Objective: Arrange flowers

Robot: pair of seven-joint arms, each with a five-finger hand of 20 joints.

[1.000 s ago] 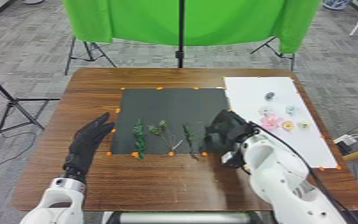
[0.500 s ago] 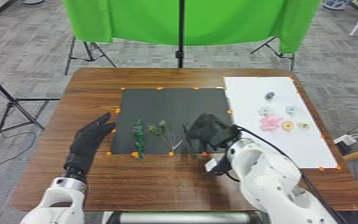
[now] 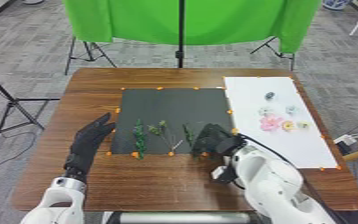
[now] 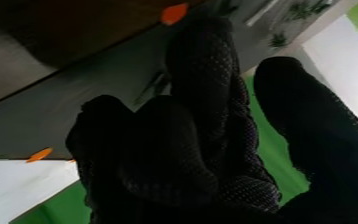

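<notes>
Over the lower right corner of the dark mat, my right hand stands just right of a leafy green stem, whose lower end meets the fingers; contact is unclear. Further left lie a branching sprig and a long leafy stem. In the right wrist view, my right hand is nearly closed, thumb apart from the fingers, nothing visibly held; part of a thin stem shows behind them. My left hand hovers open beside the mat's left edge. Pink and yellow flowers lie on the white sheet.
The white sheet lies right of the mat, with more small pale flowers and a dark one. Orange tape pieces mark the mat's edges. Brown wood shows in front, and a green cloth hangs behind the table.
My right hand swept left over the rightmost stem, then drew back slightly right and toward the front edge, uncovering that stem. The left hand has kept still.
</notes>
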